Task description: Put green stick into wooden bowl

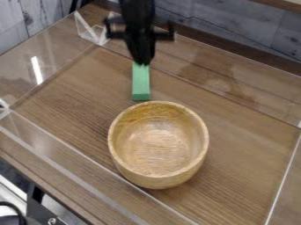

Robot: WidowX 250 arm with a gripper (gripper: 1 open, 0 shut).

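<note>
The blurred gripper [139, 35] is closed, with nothing seen held in it. The green stick [140, 79] is laid on the table [235, 105], just beyond the wooden bowl [157, 143] and outside it.

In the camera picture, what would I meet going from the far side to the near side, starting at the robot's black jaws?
Black jaws, then the green stick, then the wooden bowl.
</note>
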